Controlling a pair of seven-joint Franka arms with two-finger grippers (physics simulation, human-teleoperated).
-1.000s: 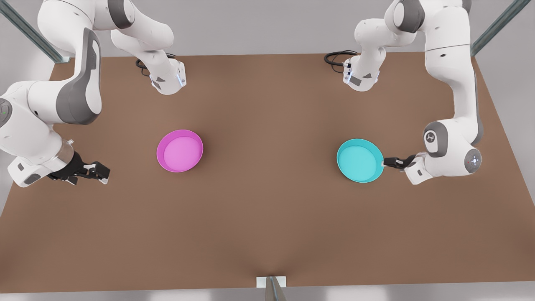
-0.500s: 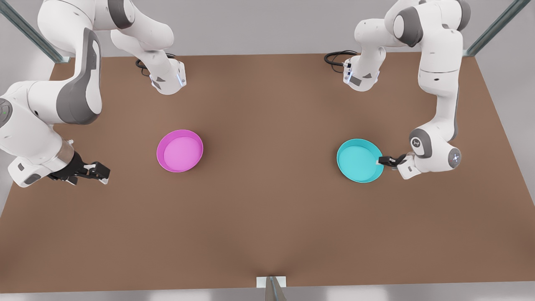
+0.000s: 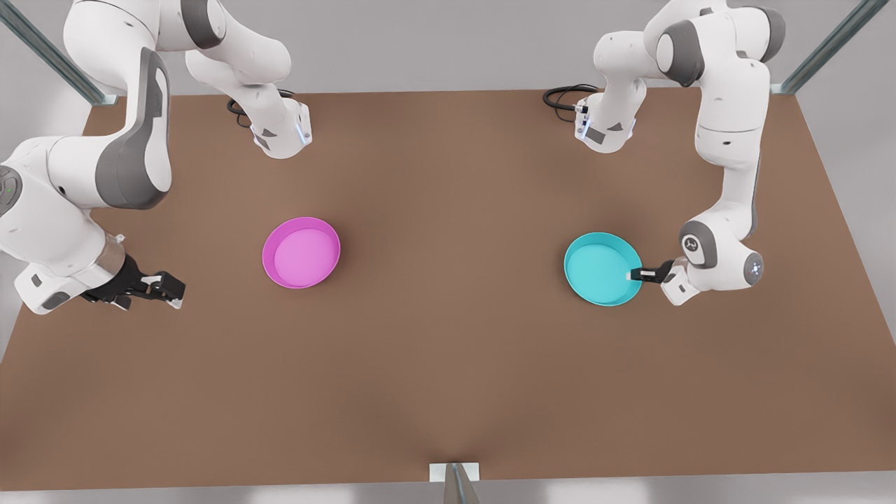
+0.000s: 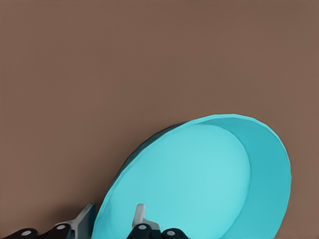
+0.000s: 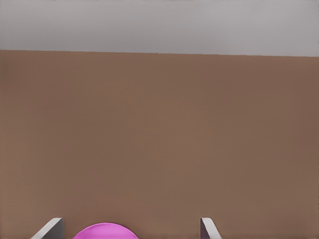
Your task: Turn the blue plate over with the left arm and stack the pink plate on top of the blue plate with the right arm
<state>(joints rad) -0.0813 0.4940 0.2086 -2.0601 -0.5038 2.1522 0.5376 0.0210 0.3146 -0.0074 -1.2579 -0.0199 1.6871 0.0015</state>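
The blue plate (image 3: 600, 269) lies upright on the brown table (image 3: 448, 364) at the front view's right. My left gripper (image 3: 635, 274) is at its rim on the side away from the pink plate. In the left wrist view the left gripper (image 4: 112, 221) is open and straddles the blue plate's (image 4: 199, 184) rim, one finger inside the dish and one outside. The pink plate (image 3: 301, 253) lies upright at the front view's left. My right gripper (image 3: 168, 288) waits open, well apart from it toward the left edge. In the right wrist view the right gripper (image 5: 129, 225) faces the pink plate (image 5: 105, 232).
Both arm bases (image 3: 280, 136) (image 3: 605, 129) stand along the table's far edge with black cables beside them. A small bracket (image 3: 453, 472) sits at the near edge. Bare tabletop lies between the two plates.
The left arm's wrist has drawn in toward the blue plate, and its fingers now reach over the rim. Both plates and the right arm have stayed still.
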